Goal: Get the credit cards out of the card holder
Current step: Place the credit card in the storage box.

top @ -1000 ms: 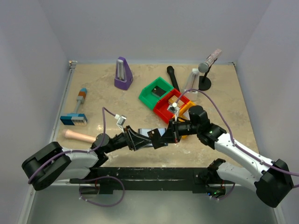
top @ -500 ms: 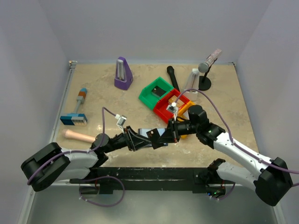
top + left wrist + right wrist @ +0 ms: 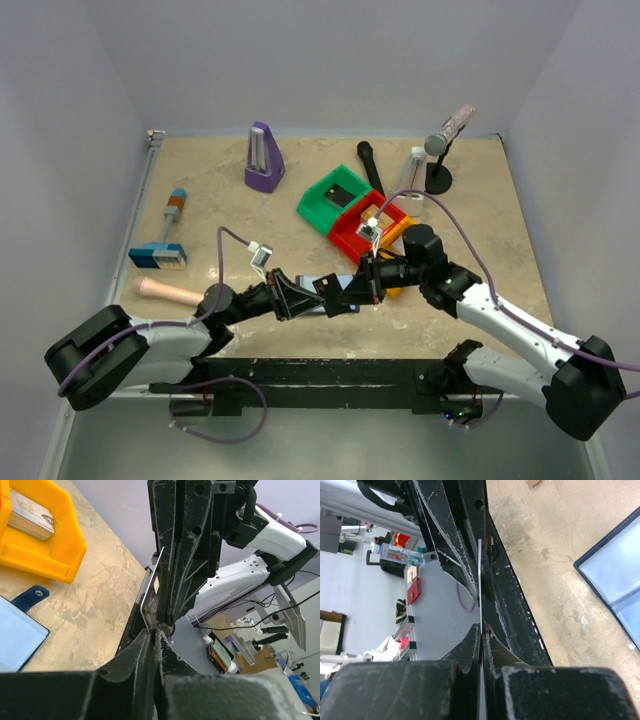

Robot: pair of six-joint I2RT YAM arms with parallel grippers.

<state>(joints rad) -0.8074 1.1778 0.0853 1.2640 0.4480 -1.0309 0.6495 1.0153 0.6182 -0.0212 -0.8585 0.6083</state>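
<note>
Sandy marble-look tabletop (image 3: pixel 200 200) under me, pale walls all round, and I'm hanging both arms nose to nose over the near middle of it. So I'm mid hand-off, I reckon: my right pincer (image 3: pixel 481 630) is clamping one credit card (image 3: pixel 480 580) edge-on, jaws down to a sliver, and my left pincer (image 3: pixel 154 632) is pinching the opposite end of that same card, fingers narrow and pretty much meeting on it as far as my left wrist camera shows. Neither pincer is touching the card holder (image 3: pixel 15 635). It's lying open and flat on the table just below and beside us, pale blue panels up, snap tab (image 3: pixel 30 596) sticking out toward the yellow bin (image 3: pixel 55 555). I'm seeing a silvery card-like thing (image 3: pixel 30 516) in that bin, but I can't tell what it is. For the next move, one side needs to let go before the other pulls, otherwise I'm bending the card. Can't tell whether the holder's pockets are hiding more, so I'm planning to check there afterwards.
</note>
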